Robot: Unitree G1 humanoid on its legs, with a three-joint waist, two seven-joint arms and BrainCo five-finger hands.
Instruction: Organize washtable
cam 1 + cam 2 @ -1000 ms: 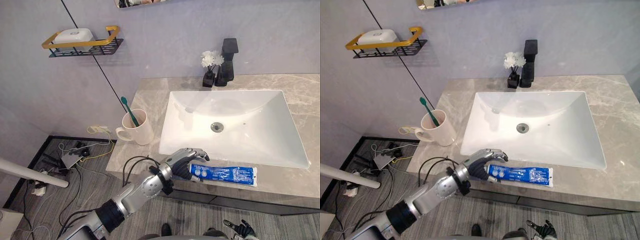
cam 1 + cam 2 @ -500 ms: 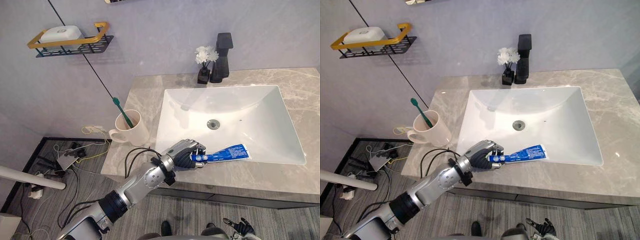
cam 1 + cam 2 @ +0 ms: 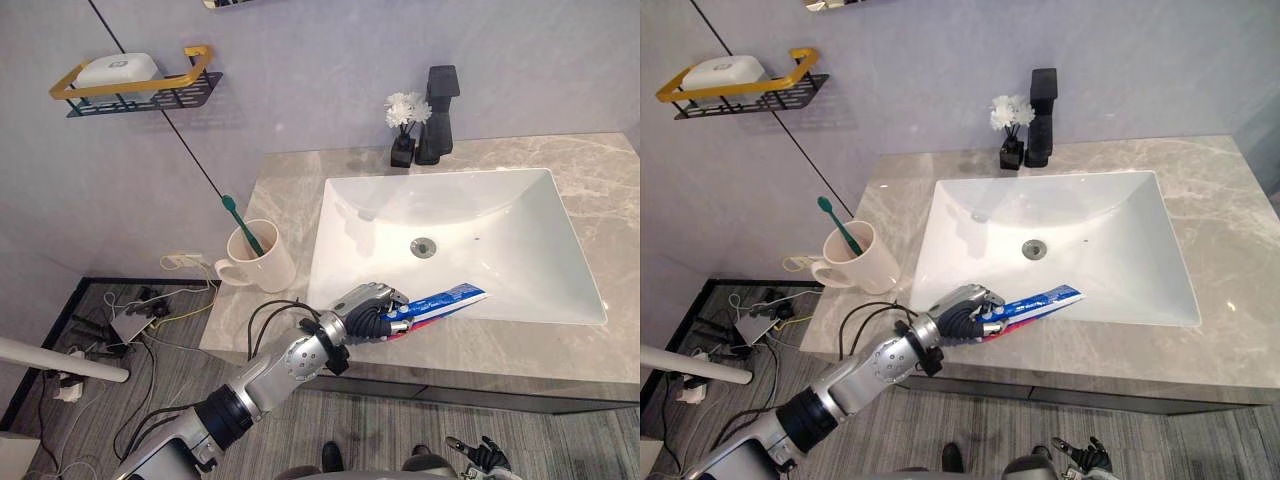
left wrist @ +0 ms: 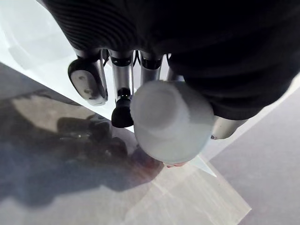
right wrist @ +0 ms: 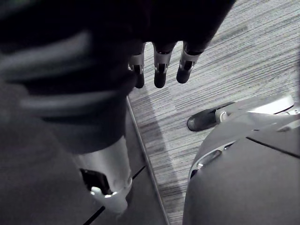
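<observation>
Blue with a red underside, the toothpaste tube (image 3: 447,298) is tilting up over the front rim of the white sink (image 3: 520,215), its flat tail pointing along that rim toward the sink's right side. The left hand (image 3: 368,309) is wrapping its fingers and thumb round the tube's cap end, just in front of the sink's front left corner. In the left wrist view the white cap (image 4: 171,121) is poking out past the curled fingers (image 4: 87,80), above the grey marble countertop (image 3: 620,170) surrounding the sink. The right hand (image 5: 159,70) is hanging low in front of the sink over the floor, its fingers loose and straight, holding nothing. A cream mug (image 3: 262,265) carrying a green toothbrush (image 3: 240,222) is standing left of the sink. A black faucet (image 3: 440,100) and a small vase of white flowers (image 3: 404,118) are sitting behind the sink's back rim.
</observation>
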